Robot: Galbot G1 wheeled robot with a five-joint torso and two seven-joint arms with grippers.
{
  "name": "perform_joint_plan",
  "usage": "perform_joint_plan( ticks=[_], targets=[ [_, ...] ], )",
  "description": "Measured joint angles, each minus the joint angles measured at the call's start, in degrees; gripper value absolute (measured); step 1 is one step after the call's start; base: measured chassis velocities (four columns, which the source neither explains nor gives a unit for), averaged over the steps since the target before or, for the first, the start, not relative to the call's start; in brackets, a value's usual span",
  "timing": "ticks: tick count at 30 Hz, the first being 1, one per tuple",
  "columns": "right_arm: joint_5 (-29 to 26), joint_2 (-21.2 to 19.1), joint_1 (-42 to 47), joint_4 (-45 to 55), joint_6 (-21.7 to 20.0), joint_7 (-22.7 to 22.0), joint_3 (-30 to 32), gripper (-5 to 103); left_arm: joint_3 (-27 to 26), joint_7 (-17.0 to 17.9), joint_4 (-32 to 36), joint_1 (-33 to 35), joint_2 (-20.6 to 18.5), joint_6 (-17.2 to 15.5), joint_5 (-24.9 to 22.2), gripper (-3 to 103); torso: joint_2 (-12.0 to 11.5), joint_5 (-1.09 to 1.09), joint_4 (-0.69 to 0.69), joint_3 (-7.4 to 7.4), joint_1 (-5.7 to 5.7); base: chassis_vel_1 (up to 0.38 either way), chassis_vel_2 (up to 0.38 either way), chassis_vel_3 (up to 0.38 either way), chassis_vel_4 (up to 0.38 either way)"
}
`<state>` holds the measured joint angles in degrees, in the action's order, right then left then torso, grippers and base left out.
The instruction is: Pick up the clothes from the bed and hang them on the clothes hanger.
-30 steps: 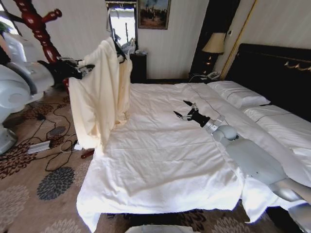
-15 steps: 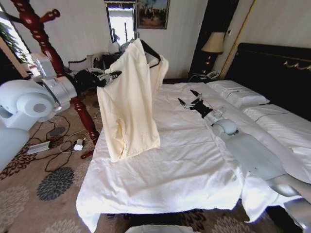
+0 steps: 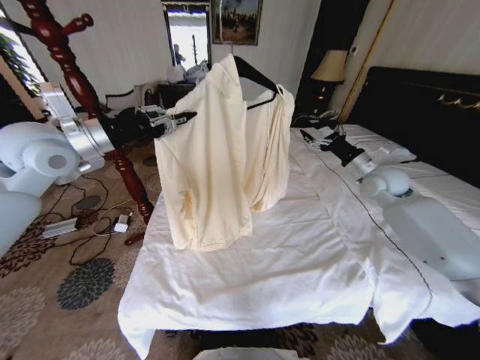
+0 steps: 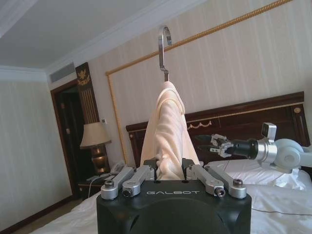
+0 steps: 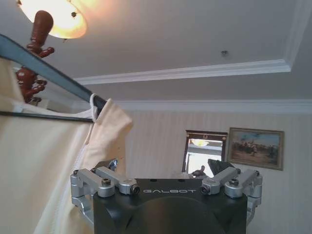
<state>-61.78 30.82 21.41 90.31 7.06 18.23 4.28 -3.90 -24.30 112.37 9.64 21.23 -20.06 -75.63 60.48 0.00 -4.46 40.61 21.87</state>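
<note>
The clothes, a pale cream, silky garment falling in loose vertical folds, are held aloft above the near-left part of the bed, on a solid black hanger whose steel hook is seen in the left wrist view. The left gripper is clamped on the end of the black hanger's arm at the garment's shoulder. The clothes hanger, a glossy dark-red stand of turned wood, is cut off at the top of the head view, its middle hidden behind the left arm. The right gripper is held over the white duvet near the pillows, its fingers spread and gripping nothing.
</note>
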Motion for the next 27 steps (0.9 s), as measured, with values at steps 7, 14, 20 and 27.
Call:
perform_joint_plan(
  ticks=[7,14,20,27],
  targets=[
    [-3.63,0.14,-0.55,7.19,-4.35,-11.57,-1.20,100,0.39,0.02,0.95,-0.21,-0.11,0.00,-0.35,23,0.00,-0.01,0.01,0.00,0.00,0.000,0.000,0.000,0.000],
    [-4.98,-0.06,-0.59,11.02,-4.84,-13.67,-1.67,100,0.41,0.13,1.09,-0.23,0.18,-0.01,-0.45,23,0.00,-0.01,0.00,0.00,0.01,0.000,0.000,0.000,0.000],
    [-5.37,0.10,-1.44,13.42,-6.07,-14.69,-2.38,100,0.47,0.28,1.12,-0.14,1.08,-0.17,-0.28,23,0.00,-0.01,-0.01,0.00,0.00,0.000,0.000,0.000,0.000],
    [-4.75,1.63,-1.36,13.76,-8.08,-15.36,-3.67,103,0.51,0.29,1.23,-0.21,1.80,-0.24,-0.27,23,0.00,0.00,0.00,0.00,0.01,0.000,0.000,0.000,0.000]
  ],
)
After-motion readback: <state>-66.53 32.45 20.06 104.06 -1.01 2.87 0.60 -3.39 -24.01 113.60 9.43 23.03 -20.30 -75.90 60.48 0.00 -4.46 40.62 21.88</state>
